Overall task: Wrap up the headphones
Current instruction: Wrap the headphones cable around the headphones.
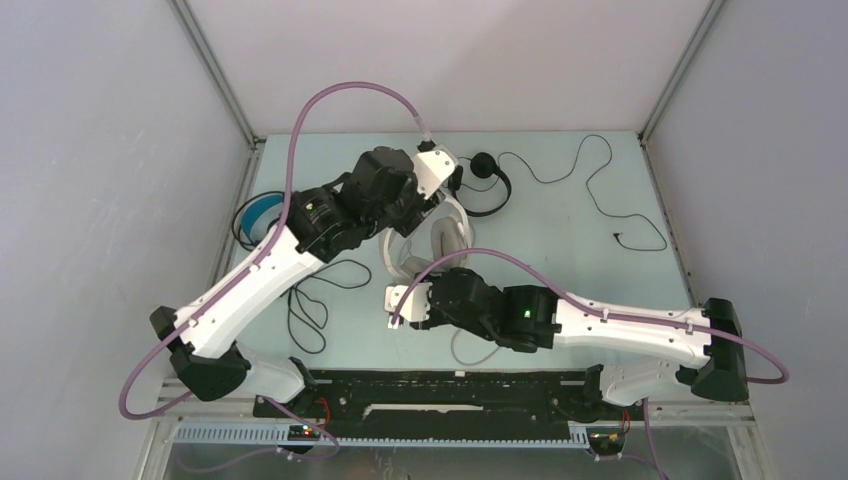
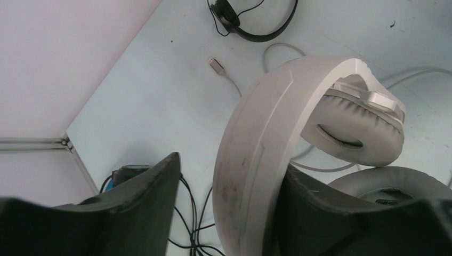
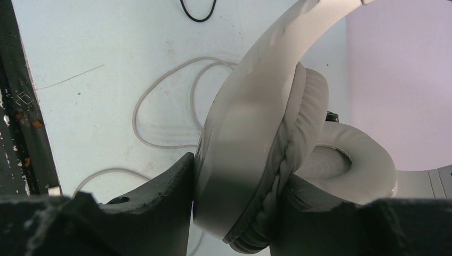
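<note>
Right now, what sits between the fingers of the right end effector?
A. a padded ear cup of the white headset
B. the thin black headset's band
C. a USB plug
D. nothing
A: in the right wrist view, the right end effector is closed on a padded ear cup of the white over-ear headset, with both fingers touching it.

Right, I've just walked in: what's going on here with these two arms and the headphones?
Both arms are working on the white headset. The right gripper has its fingers shut on one ear cup. The left gripper has its fingers astride the headband, one touching it, the other apart. The grey cable lies loose on the table, not yet wrapped. The small black headset and the bulky black headset with blue lining lie elsewhere on it, no gripper on them.
</note>
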Motion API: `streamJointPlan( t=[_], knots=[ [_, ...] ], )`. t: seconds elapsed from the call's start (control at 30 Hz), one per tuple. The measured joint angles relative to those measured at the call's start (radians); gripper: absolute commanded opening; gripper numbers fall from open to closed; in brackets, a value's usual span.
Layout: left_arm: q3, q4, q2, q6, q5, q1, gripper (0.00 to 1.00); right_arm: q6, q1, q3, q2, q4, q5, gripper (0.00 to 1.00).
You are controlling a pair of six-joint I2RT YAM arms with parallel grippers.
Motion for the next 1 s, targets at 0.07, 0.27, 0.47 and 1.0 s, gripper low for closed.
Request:
streamJointPlan(
  t=[0.07, 0.27, 0.47, 1.0],
  knots=[
    [0.0, 0.005, 0.001, 0.011, -0.008, -0.011, 0.42, 0.0, 0.0, 0.0, 0.003, 0.001, 0.009, 0.49],
    [-0.032, 0.021, 0.001, 0.04, -0.04, -0.03, 0.11, 0.005, 0.001, 0.0, 0.009, 0.004, 0.026, 0.52],
    [-0.101, 0.056, 0.0, 0.041, -0.093, -0.029, 0.0, 0.036, 0.005, 0.003, 0.01, 0.0, 0.03, 0.67],
    [-0.251, 0.178, -0.195, -0.108, -0.253, -0.003, 0.0, 0.183, 0.005, 0.003, -0.193, -0.011, -0.011, 0.93]
  ],
)
